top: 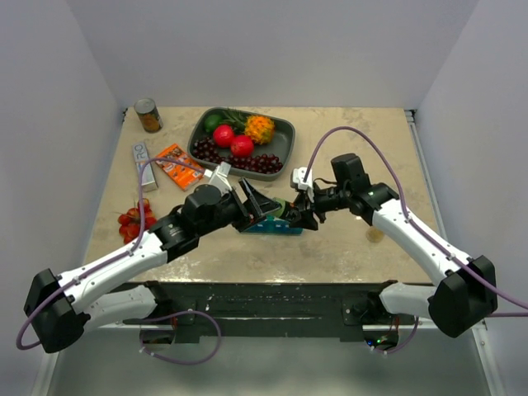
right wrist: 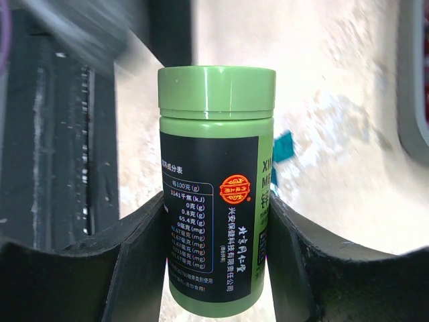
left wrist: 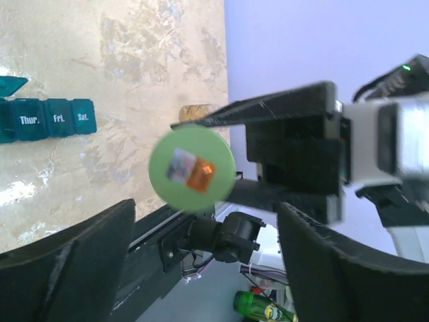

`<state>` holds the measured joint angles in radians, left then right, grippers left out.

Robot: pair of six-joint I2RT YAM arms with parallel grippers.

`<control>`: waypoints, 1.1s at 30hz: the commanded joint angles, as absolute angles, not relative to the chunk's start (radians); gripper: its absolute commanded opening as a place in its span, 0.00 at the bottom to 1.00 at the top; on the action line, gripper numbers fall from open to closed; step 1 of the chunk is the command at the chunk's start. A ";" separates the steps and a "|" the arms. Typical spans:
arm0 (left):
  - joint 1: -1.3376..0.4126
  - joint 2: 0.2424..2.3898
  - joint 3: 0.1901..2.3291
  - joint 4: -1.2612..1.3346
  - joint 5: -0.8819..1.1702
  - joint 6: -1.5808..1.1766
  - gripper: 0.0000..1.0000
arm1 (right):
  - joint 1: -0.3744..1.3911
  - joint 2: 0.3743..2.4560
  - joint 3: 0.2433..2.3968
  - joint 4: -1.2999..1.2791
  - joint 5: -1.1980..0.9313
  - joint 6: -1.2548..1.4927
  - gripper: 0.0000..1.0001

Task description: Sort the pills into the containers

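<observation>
The teal pill organizer [top: 272, 227] lies on the table between my two grippers. In the left wrist view [left wrist: 47, 119] its Thur., Fri. and Sat. lids are closed and one lid further left stands open. My right gripper [top: 304, 213] is shut on a green pill bottle [right wrist: 216, 188] with a black label and its cap on, held above the table beside the organizer. The bottle's round cap [left wrist: 191, 168] faces my left gripper [top: 250, 206]. That gripper is open and empty, its fingers [left wrist: 80, 255] spread wide just short of the cap. No loose pills show.
A dark grey fruit tray [top: 285, 136] stands at the back. A can [top: 148, 115], a white box [top: 142, 157] and an orange packet [top: 177, 165] lie at the back left. Red fruits [top: 134, 221] sit at the left edge. A small tan object [top: 375, 235] lies to the right.
</observation>
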<state>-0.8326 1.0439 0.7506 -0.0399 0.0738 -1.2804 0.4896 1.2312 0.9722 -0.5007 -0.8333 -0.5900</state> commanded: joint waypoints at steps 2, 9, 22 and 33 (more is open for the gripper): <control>-0.836 0.944 0.767 -0.020 0.081 -1.122 0.99 | 0.459 1.207 0.968 -0.492 -0.828 -0.587 0.00; -0.825 0.807 0.727 -0.035 0.277 -0.498 1.00 | 0.453 1.200 0.974 -0.563 -0.934 -0.679 0.00; -0.827 0.896 0.618 0.313 0.675 0.137 0.99 | 0.451 1.213 0.968 -0.715 -1.111 -0.914 0.00; -0.828 1.040 0.638 0.442 0.672 0.081 0.93 | 0.454 1.210 0.960 -0.707 -1.108 -0.916 0.00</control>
<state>-0.8253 1.0309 0.6041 0.3126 0.6502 0.0677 0.4438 1.2308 0.9531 -0.7364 -1.0351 -0.8879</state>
